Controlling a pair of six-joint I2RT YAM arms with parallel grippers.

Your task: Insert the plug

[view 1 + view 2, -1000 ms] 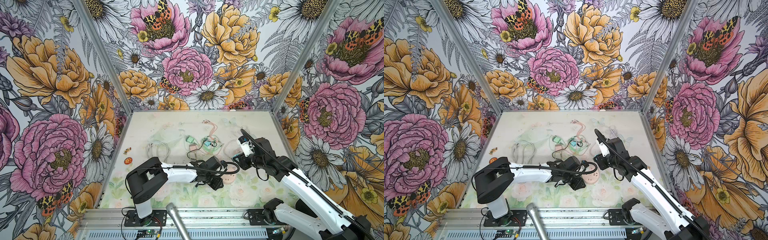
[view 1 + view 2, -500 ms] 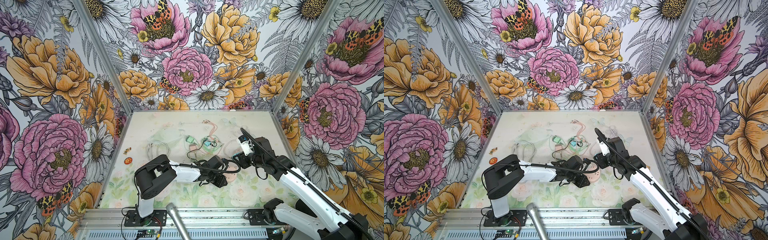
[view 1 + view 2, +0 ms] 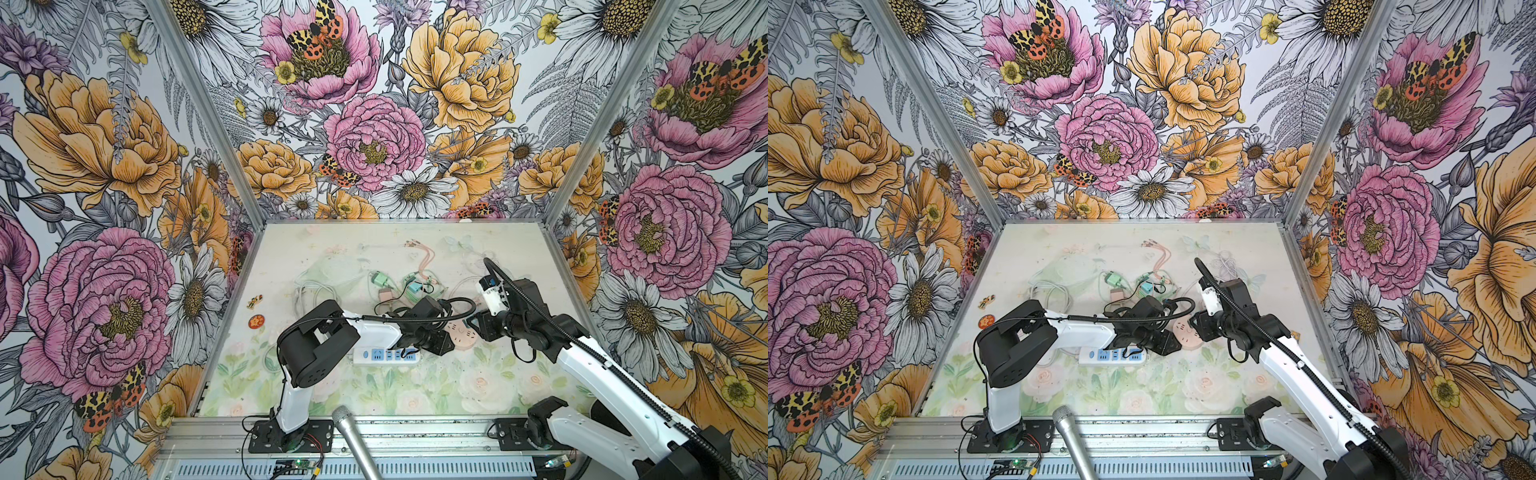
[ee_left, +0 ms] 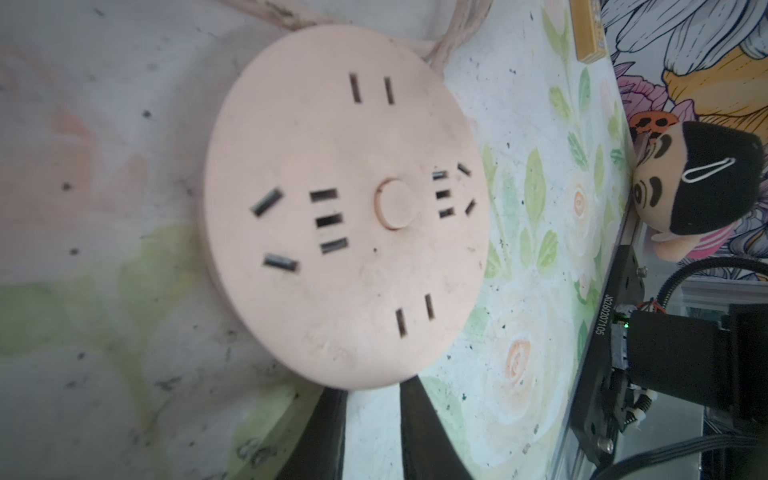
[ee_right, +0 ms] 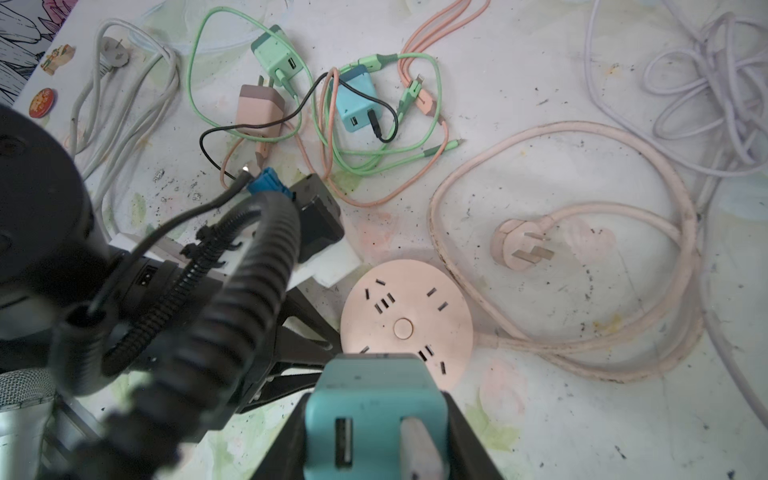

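- The right gripper (image 5: 376,440) has its jaws clenched on the plug (image 5: 374,395), a teal block. The plug's USB port faces the wrist camera, with a pale pink stub beside the port.
- The plug hangs over the near rim of the socket (image 5: 405,328) and hides a little of that rim. Its prongs are out of sight, so I cannot tell whether they touch the socket.
- The socket is a round pink disc lying flat on the bench (image 3: 415,249), slots up, with a round button at its middle. It shows in both top views between the two grippers (image 3: 459,336) (image 3: 1187,334).
- The left gripper (image 4: 371,392) lies low on the bench with its jaws a little apart. Bare bench shows between the two black fingers (image 4: 415,415), and their tips meet the socket's rim.
- A white strip (image 3: 384,356) with blue outlets lies just beside the left wrist, on the side away from the socket.
- The socket's pink cord (image 5: 623,365) loops round to its own pink three-pin plug (image 5: 521,249), which lies near the disc.
- Further back lie a green charger (image 5: 276,58), a pink charger (image 5: 259,112) and a blue charger (image 5: 357,104), tangled in green, pink and black leads.
- A white cable (image 5: 124,95) and a lilac cable (image 5: 706,83) lie to either side of that tangle.
- A microphone (image 3: 353,440) pokes in at the front rail.
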